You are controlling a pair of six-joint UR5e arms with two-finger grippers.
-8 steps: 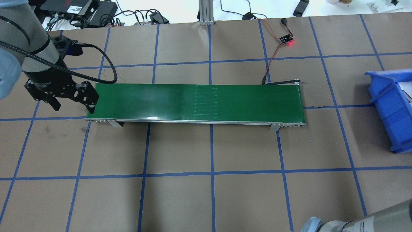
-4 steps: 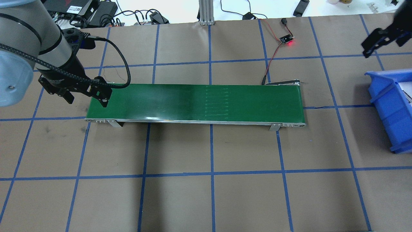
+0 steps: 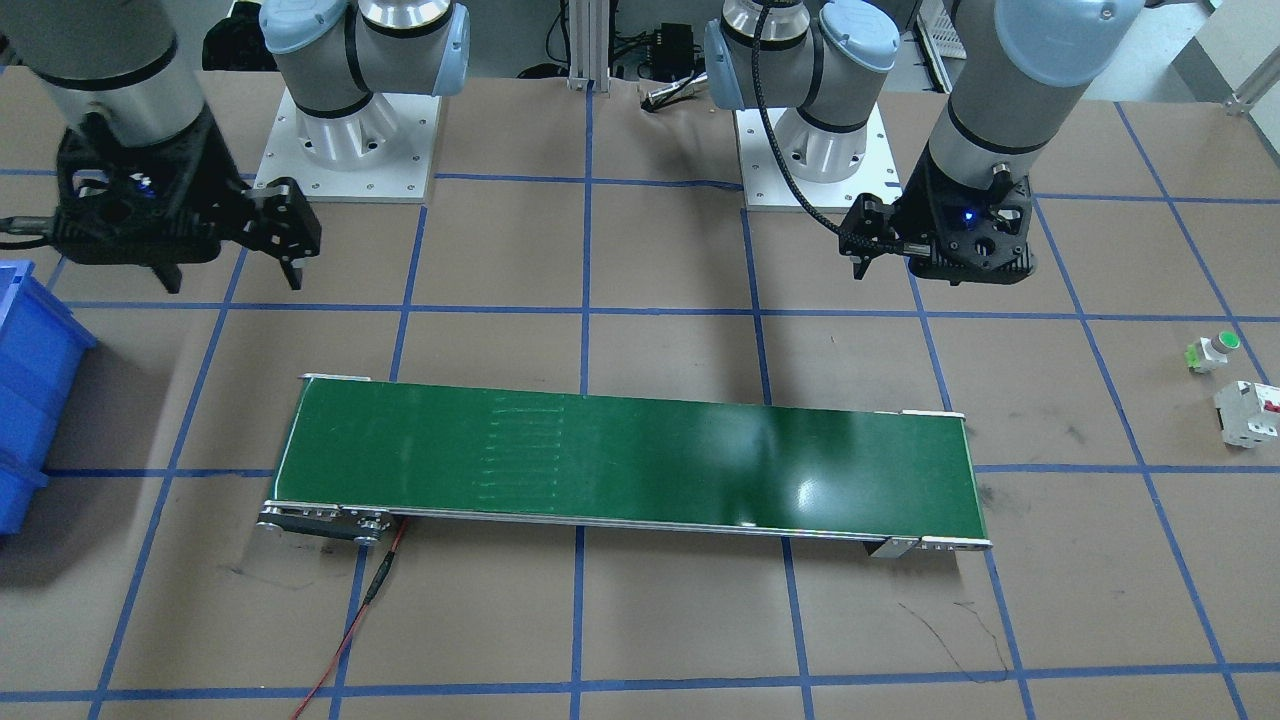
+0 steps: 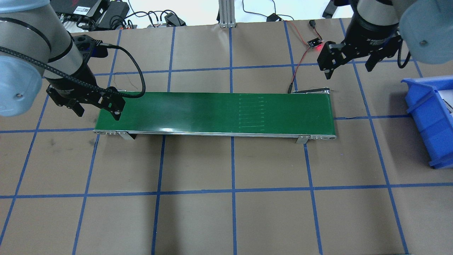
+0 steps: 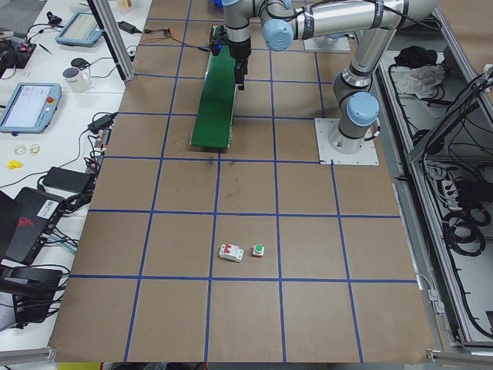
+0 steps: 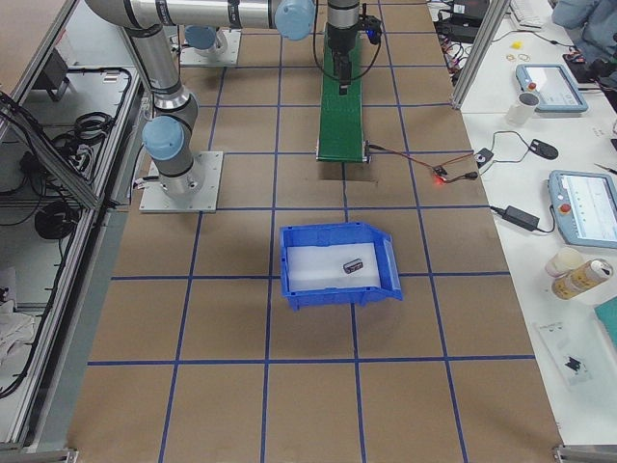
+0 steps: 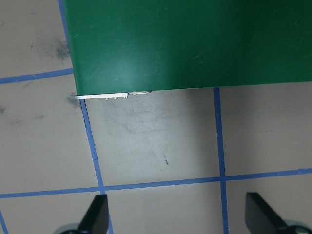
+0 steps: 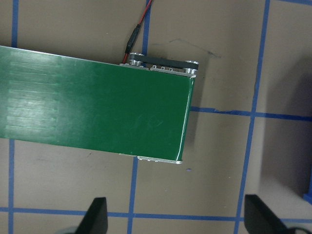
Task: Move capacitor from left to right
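- The small dark cylindrical capacitor [image 6: 352,264] with pale markings lies on the white floor of the blue plastic bin [image 6: 333,295], toward the bin's side farther from the robot's bases (only the exterior right view shows it, and it is small there).
- The bin sits on the brown paper-covered bench [image 4: 269,163] with its blue tape grid, on the robot's right and well apart from the long green conveyor belt [image 4: 212,111].
- The left pincer [image 4: 98,113] is released. Its black fingers [image 7: 96,218] stand wide apart in its wrist view, with only bare bench and a blue tape line between them. In the overhead view it hangs at the belt's left end.
- The right pincer [image 4: 348,71] is also released. Its fingers [image 8: 96,215] are spread wide over bare bench, and the belt's right end shows in its wrist view. In the overhead view it hangs on the far side of that end, apart from the bin.
- A green-capped white push button [image 3: 1215,350] and a white boxy breaker with a red switch [image 3: 1245,412] sit just beside each other on the bench, on the robot's left and well apart from the belt.
- A small circuit board with a lit red lamp [image 4: 315,44] lies beyond the belt's right end, and a red and black wire [image 4: 299,63] runs from it toward the belt.
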